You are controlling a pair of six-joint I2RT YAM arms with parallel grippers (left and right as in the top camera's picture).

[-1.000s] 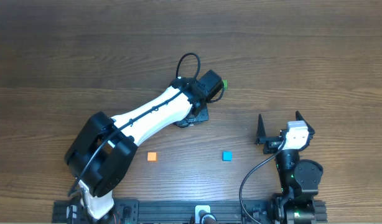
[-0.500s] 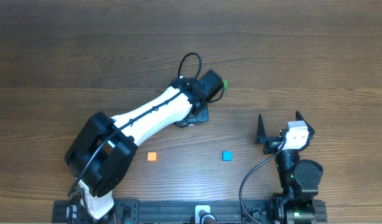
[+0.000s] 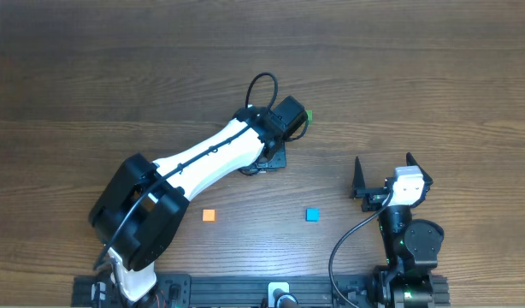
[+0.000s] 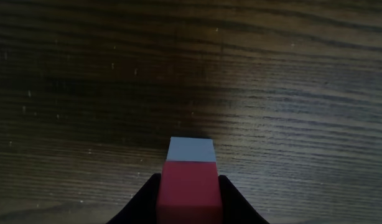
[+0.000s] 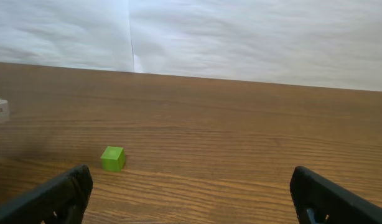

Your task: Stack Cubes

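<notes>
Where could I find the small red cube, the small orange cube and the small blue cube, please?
Small red cube (image 4: pixel 189 183): left wrist view, on its red face.
Small orange cube (image 3: pixel 209 215): top view, on its top face.
Small blue cube (image 3: pixel 311 214): top view, on its top face.

The setting reads as a robotics lab bench. A left arm (image 3: pixel 207 158) and a right arm (image 3: pixel 405 227) stand on a black rail (image 3: pixel 220 287) along one edge of a wood-grain counter (image 3: pixel 416 68). A plain white backdrop (image 5: pixel 253 37) closes off the far side. Small coloured test pieces lie on the wood: an orange cube (image 3: pixel 209 216), a blue cube (image 3: pixel 311 215) and a green cube (image 5: pixel 112 158).
</notes>
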